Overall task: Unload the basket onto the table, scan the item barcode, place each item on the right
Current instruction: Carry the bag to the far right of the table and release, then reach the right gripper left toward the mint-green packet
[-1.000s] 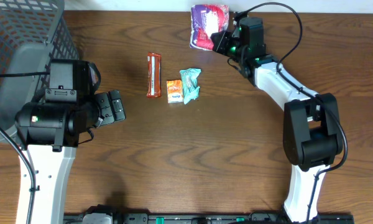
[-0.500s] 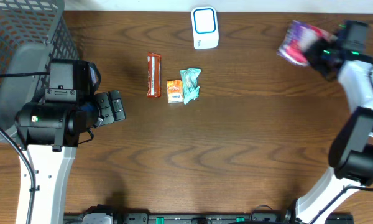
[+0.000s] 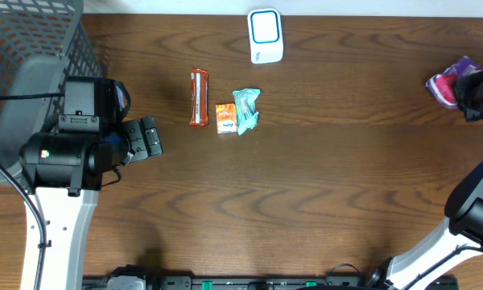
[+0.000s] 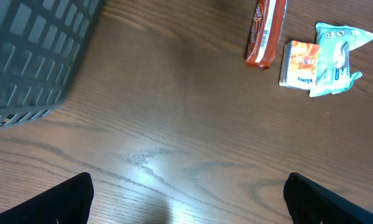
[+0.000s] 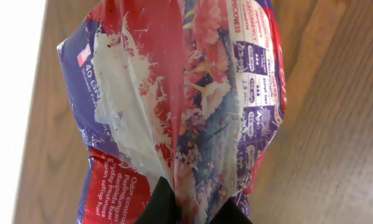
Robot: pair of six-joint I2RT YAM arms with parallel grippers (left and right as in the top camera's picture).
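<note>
Dark wooden tabletop (image 3: 322, 177) is filling my overhead feed, and I am seeing the right gripper (image 3: 472, 90) hanging at the far right edge, clamped tight on the purple and pink bag (image 3: 448, 81). On my right wrist feed the bag is crowding the frame, its crinkled plastic pinched between the two dark fingertips (image 5: 163, 204) at the bottom. Printed text is showing, but I am not making out a barcode. The white scanner (image 3: 265, 36) is sitting at the table's back edge, well apart from the bag. Near the middle, a red bar (image 3: 199, 97), an orange packet (image 3: 225, 118) and a teal packet (image 3: 246, 110) are lying close together, the two packets touching. The left gripper (image 3: 149, 137) is hovering at the left beside the grey mesh basket (image 3: 32, 48), its jaws standing wide apart and holding nothing.
</note>
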